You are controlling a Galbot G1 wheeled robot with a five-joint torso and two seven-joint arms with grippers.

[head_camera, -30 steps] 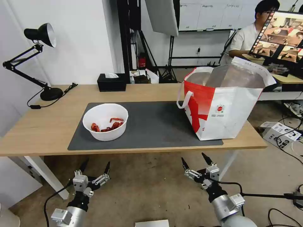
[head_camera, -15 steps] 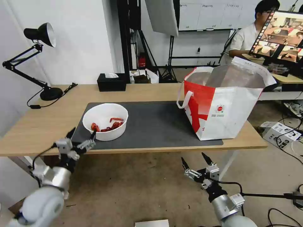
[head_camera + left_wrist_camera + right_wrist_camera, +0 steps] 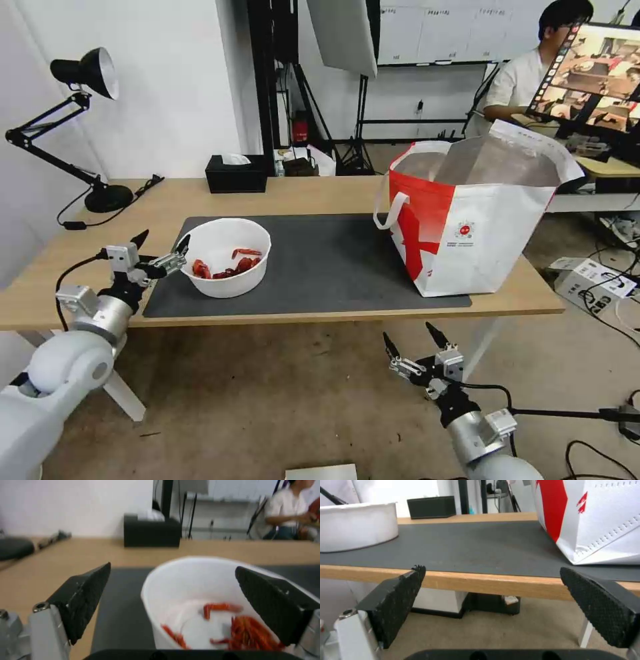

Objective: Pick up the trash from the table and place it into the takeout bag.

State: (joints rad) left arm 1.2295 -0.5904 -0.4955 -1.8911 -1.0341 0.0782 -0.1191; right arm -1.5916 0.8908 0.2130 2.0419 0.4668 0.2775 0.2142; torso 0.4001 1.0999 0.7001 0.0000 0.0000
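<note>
Head view: left hand [image 3: 160,248], its black textured fingers [image 3: 83,600] spread wide and empty, hovers at the mat's left edge just beside the round white bowl [image 3: 223,267] of red shell scraps. Right hand [image 3: 413,341] hangs spread below the table's [image 3: 320,193] front edge. The boxy takeout bag [image 3: 470,220] stands at the right end.

Your arms: rounded silver-white shells, black cables at wrists. Left gripper [image 3: 160,248], right gripper [image 3: 411,340]: grey bodies, pointed black textured fingers [image 3: 397,602], small screws.
</note>
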